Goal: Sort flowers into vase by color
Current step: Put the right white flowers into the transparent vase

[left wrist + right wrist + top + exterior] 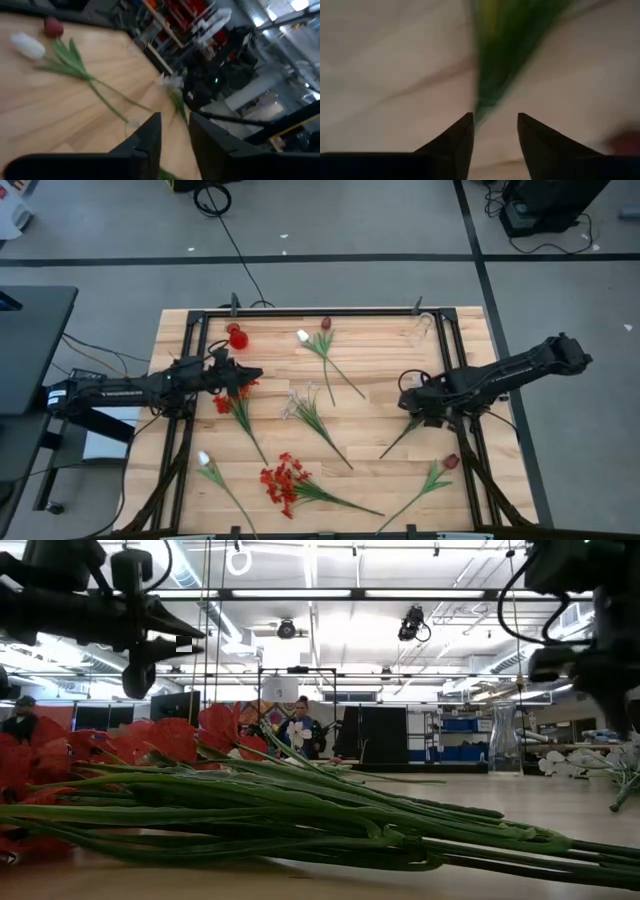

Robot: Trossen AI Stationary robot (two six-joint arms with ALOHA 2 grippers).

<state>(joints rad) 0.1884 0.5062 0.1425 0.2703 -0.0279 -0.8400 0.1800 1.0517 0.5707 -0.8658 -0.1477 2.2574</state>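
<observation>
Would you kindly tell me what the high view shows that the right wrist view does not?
Only the high view shows the whole table, the left gripper over a red flower, the red cluster and the white and maroon tulips. Only the right wrist view shows its fingers parted, close above the wood. Both show the right gripper at a green stem.

1. Light wood tabletop (380, 445), black frame along edges.
2. Red vase (238, 337) and clear vase (424, 326) at far edge.
3. Scattered flowers: red cluster (284, 483), white tulip (203, 460), maroon tulip (450, 462), pale sprig (305, 402).
</observation>
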